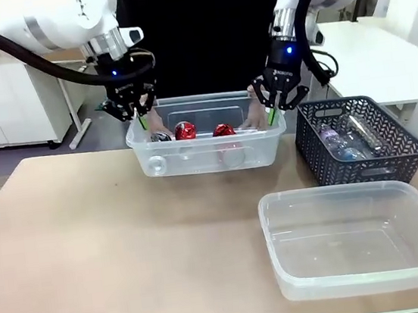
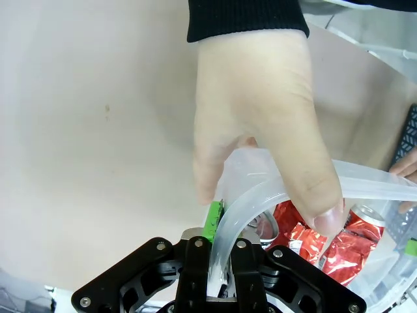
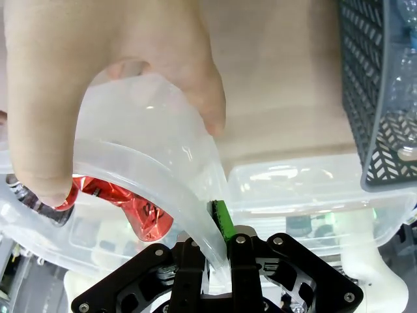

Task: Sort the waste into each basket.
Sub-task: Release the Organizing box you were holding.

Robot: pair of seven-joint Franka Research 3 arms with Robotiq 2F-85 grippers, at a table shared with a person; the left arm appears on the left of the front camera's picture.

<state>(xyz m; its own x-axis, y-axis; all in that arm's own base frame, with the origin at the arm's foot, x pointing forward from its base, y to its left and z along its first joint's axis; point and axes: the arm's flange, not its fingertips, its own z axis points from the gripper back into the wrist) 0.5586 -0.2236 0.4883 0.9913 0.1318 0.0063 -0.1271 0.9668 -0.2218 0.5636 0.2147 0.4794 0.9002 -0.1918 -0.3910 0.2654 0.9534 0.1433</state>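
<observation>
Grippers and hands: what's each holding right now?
Left gripper: shut on the rim of the far clear tub.
Right gripper: shut on that tub's rim, other end.
Person's hands: both holding that rim too.

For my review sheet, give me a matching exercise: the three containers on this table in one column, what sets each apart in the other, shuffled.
1. far clear plastic tub
2. near clear plastic tub
3. dark grey lattice basket

A. holds clear plastic bottles
B. stands closest to the front camera
C. holds crushed red cans

Pairs: 1-C, 2-B, 3-A
</observation>
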